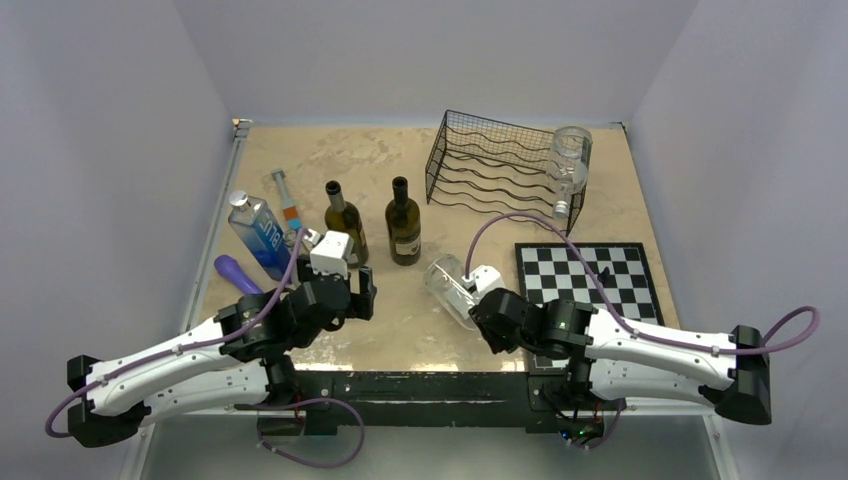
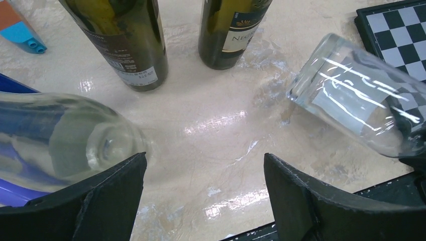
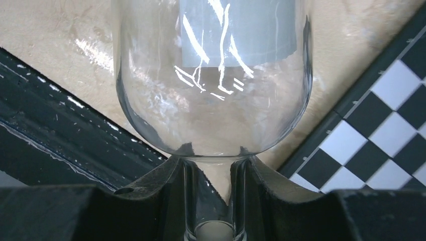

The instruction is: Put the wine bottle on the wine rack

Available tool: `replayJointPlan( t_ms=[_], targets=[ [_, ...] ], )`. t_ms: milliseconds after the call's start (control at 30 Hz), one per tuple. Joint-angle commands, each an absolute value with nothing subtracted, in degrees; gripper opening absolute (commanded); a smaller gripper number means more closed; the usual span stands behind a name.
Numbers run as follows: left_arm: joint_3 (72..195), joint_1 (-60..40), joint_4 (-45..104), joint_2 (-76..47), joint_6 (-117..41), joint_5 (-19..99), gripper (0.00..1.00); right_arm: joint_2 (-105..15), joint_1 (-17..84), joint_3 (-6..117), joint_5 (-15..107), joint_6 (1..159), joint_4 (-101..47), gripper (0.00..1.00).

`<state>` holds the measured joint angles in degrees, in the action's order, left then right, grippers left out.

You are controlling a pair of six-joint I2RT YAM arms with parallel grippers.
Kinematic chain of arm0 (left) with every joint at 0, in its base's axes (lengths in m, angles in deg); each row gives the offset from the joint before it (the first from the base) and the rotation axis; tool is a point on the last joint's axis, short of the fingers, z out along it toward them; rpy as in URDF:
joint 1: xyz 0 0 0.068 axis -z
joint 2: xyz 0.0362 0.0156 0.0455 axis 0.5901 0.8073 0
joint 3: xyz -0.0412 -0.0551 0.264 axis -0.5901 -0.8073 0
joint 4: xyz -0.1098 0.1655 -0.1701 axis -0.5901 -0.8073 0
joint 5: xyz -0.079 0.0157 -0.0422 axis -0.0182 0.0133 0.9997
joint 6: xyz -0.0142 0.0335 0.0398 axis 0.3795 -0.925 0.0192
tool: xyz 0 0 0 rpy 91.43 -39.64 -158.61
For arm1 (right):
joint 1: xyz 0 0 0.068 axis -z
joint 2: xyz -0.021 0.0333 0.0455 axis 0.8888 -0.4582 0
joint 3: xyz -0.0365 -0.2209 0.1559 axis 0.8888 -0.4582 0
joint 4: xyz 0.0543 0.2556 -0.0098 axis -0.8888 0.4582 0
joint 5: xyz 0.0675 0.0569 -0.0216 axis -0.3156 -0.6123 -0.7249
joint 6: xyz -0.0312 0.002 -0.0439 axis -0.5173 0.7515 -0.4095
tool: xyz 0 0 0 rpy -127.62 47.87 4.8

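right jaws clamp clear bottle [image 3: 211,100] by neck, tip unclear; left jaws wide, empty.

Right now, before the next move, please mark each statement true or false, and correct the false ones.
1. The right gripper is shut on the neck of a clear bottle. True.
2. The left gripper holds a dark bottle. False: its jaws stand open and hold nothing.
3. Two dark bottles stand upright on the table. True.
4. The wine rack has no bottle on it. False: a second clear bottle lies at its right end.
5. The chessboard lies on the right side of the table, nearer the arms than the rack. True.
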<state>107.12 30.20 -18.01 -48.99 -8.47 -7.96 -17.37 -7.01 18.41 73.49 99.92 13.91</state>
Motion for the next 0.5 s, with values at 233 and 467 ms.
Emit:
replayJointPlan(
  t_ms=[233,467],
  targets=[
    [112.3,29.9,-14.0,-48.4,-11.3,-8.8,0.90,-11.8,-1.2,36.9,91.4,96.5,14.1,0.00],
    [115.0,29.9,-13.8,-50.1,-12.5,-7.4,0.92,-15.4,11.9,45.0,90.9,89.0,7.6,0.00]
  ],
)
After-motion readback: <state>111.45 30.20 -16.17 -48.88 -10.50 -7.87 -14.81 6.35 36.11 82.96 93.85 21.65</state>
